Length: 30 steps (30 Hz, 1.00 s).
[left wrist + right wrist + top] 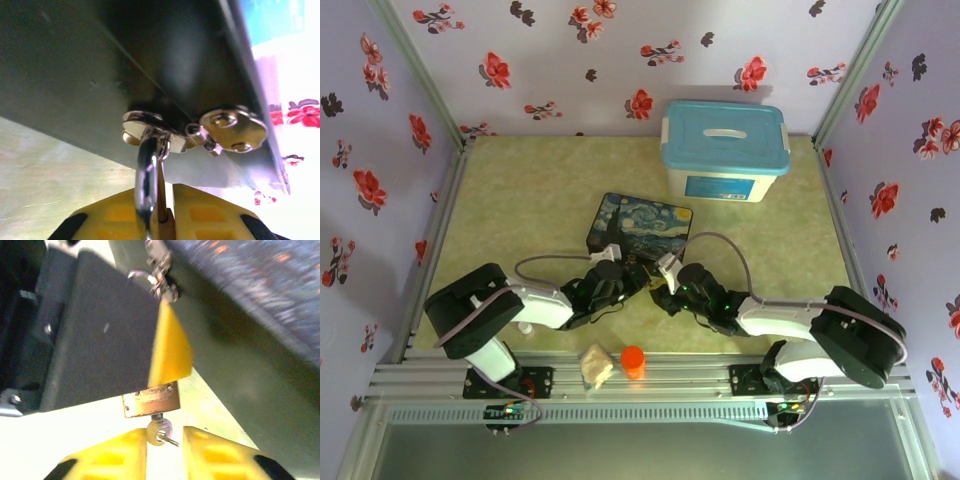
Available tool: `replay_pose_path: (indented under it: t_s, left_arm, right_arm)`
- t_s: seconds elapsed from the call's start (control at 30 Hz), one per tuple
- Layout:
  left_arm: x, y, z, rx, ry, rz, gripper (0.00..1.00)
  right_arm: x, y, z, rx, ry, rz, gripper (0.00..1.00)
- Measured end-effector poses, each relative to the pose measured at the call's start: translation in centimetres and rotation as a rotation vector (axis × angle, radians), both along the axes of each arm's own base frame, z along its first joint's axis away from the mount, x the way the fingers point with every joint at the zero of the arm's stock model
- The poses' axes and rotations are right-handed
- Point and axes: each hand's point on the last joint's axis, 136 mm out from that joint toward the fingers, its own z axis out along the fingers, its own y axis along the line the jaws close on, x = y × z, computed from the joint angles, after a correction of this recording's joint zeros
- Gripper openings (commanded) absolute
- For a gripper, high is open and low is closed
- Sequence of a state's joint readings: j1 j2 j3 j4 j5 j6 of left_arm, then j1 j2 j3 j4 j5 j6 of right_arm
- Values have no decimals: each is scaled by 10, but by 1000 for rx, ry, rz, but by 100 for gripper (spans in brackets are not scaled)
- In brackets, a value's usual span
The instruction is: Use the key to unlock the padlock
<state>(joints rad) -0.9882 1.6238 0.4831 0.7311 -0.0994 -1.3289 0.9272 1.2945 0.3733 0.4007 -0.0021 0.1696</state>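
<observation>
The brass padlock [151, 399] hangs at the front edge of the painted tin [640, 225]. Its silver shackle [147, 175] passes through the tin's metal clasp [150, 127]. My left gripper [167, 192] is shut on the padlock's shackle from the left, and one of its yellow fingers [170, 347] shows above the brass. The key [160, 431] sticks out of the padlock's underside. My right gripper [165, 432] is open around the key's head: the left finger is close beside it and the right finger stands clear. Both grippers meet in front of the tin [652, 287].
A white box with a blue lid [725, 150] stands at the back right. Near the front rail lie an orange cap [633, 361] and a crumpled beige thing [596, 366]. Flowered walls close in three sides.
</observation>
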Motion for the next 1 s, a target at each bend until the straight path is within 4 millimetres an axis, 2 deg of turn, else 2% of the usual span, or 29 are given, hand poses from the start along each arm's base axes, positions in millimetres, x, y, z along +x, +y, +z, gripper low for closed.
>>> replay_pose_path:
  t_s: [0.13, 0.27, 0.5, 0.7, 0.77, 0.87, 1.0]
  left_arm:
    - [-1, 4, -17, 34, 28, -7, 0]
    - [0, 5, -19, 50, 21, -20, 1]
    - [9, 4, -23, 132, 1, -43, 9]
    - [14, 6, -27, 246, -19, -64, 18]
    - [14, 8, -28, 266, -26, -68, 18]
    - [15, 11, -32, 299, -31, -71, 25]
    - [14, 13, -38, 355, -18, -79, 26]
  right_arm:
    - [3, -3, 21, 52, -29, -36, 30]
    - [13, -14, 32, 60, -61, -119, 31]
    - [30, -39, 29, 2, -89, -285, 28]
    - [38, -47, 28, -41, -109, -349, 28]
    - [41, -53, 26, -58, -114, -377, 28]
    - [44, -59, 23, -93, -123, -409, 28]
    - [46, -63, 20, -116, -126, -425, 27]
